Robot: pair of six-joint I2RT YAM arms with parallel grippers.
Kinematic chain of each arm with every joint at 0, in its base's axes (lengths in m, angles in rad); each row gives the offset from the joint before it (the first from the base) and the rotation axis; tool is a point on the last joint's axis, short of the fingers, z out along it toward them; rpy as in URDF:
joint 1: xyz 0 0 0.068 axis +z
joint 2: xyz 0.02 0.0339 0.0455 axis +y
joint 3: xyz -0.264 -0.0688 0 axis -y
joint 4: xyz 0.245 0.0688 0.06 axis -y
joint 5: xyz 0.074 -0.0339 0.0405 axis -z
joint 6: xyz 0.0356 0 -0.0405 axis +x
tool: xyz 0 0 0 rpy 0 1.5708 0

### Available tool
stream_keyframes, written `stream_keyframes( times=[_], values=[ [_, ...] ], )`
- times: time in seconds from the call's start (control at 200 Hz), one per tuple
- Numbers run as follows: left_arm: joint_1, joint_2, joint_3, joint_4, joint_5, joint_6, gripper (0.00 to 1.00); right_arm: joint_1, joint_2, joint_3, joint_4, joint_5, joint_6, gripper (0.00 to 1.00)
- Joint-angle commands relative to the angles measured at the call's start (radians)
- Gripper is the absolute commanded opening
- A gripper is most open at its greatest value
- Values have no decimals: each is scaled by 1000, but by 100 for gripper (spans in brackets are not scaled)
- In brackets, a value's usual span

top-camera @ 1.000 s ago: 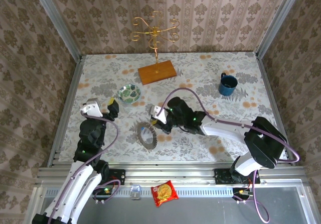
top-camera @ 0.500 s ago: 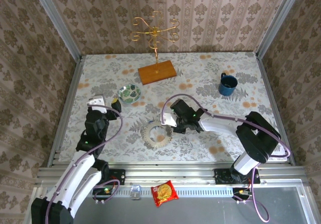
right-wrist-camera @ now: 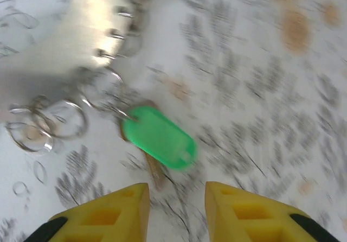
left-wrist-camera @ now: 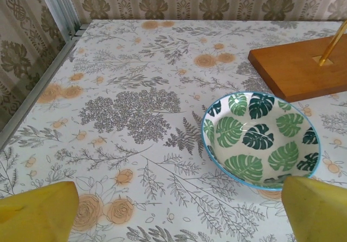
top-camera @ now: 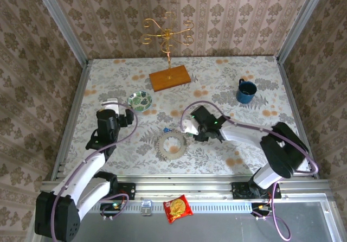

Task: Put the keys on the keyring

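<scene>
Keys (right-wrist-camera: 158,138) look tiny and light, so I'd pinch the green head; right gripper (right-wrist-camera: 176,190) part-open, empty, left gripper (left-wrist-camera: 176,212) wide open.

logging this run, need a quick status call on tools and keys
Left tool open, empty, facing leaf-patterned bowl. Right tool open, empty, above green key beside keyring. Blue key by keyring.

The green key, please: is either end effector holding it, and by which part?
Neither holds it. The green key lies on the table beyond the right end effector, whose jaws stand apart.
</scene>
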Motion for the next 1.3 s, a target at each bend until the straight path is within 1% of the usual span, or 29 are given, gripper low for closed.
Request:
stream_keyframes(
  times=[0.0, 0.005, 0.015, 0.025, 0.03, 0.035, 0.04, 0.05, 0.06, 0.155, 0.25, 0.335, 0.435, 0.495, 0.535, 0.585, 0.61, 0.645, 0.73, 0.785, 0.835, 0.895, 1.01, 1.07, 1.13, 1.185, 1.25, 1.27, 1.295],
  values=[
    [16, 47, 54, 5, -32, 70, 100, -112, -174, -50, 129, -133, 209, 43],
    [16, 50, 55, 7, -31, 72, 100, -118, -179, -53, 139, -137, 219, 47],
    [18, 55, 56, 9, -33, 75, 100, -131, -191, -61, 157, -143, 238, 59],
    [20, 60, 57, 12, -33, 77, 100, -143, -202, -70, 175, -149, 254, 73],
    [21, 63, 57, 13, -33, 79, 100, -150, -207, -73, 185, -152, 261, 82],
    [22, 66, 59, 14, -33, 81, 100, -157, -212, -76, 195, -153, 269, 86],
    [23, 70, 59, 14, -34, 81, 100, -164, -217, -80, 203, -155, 283, 93],
    [25, 75, 60, 17, -35, 82, 100, -178, -227, -88, 221, -155, 305, 98],
    [28, 80, 62, 20, -35, 82, 100, -190, -235, -97, 238, -153, 324, 100],
    [59, 125, 63, 45, -25, 86, 100, -295, -280, -162, 377, -64, 454, 100],
    [88, 146, 43, 97, -38, 105, 100, -365, -271, -230, 497, 75, 511, 100],
    [118, 166, 16, 157, -33, 119, 100, -421, -248, -309, 654, 135, 549, 100],
    [147, 210, -1, 212, -15, 122, 100, -473, -192, -408, 889, 147, 588, 100],
    [158, 239, -19, 262, 1, 126, 100, -485, -130, -448, 1028, 158, 566, 100],
    [164, 257, -30, 296, 9, 128, 100, -492, -70, -463, 1122, 181, 578, 100],
    [168, 280, -47, 343, 16, 137, 100, -503, -61, -460, 1121, 229, 610, 100],
    [170, 291, -54, 368, 19, 142, 100, -516, -69, -467, 1120, 210, 624, 100],
    [173, 306, -68, 406, 22, 149, 100, -536, -65, -490, 1163, 171, 632, 100],
    [181, 351, -93, 496, 43, 175, 100, -550, -23, -532, 1286, 151, 644, 100],
    [188, 382, -99, 534, 57, 182, 100, -560, 8, -533, 1307, 112, 641, 100],
    [192, 391, -90, 533, 69, 181, 100, -562, 31, -519, 1310, 106, 635, 100],
    [195, 411, -97, 581, 81, 188, 100, -575, 11, -488, 1216, 97, 653, 100],
    [198, 463, -94, 676, 100, 196, 100, -610, 16, -432, 1116, 64, 687, 100],
    [199, 494, -77, 688, 114, 223, 100, -627, 17, -418, 1091, 38, 700, 100],
    [199, 545, -78, 760, 117, 246, 100, -634, 19, -417, 1091, 26, 704, 100],
    [204, 591, -79, 791, 126, 236, 100, -634, 19, -417, 1091, 25, 704, 100],
    [206, 679, -102, 917, 135, 244, 100, -633, 20, -416, 1089, 25, 704, 100],
    [206, 703, -104, 962, 121, 253, 100, -635, 19, -415, 1090, 25, 705, 100],
    [203, 686, -98, 927, 100, 241, 100, -635, 19, -415, 1089, 25, 704, 100]
  ],
)
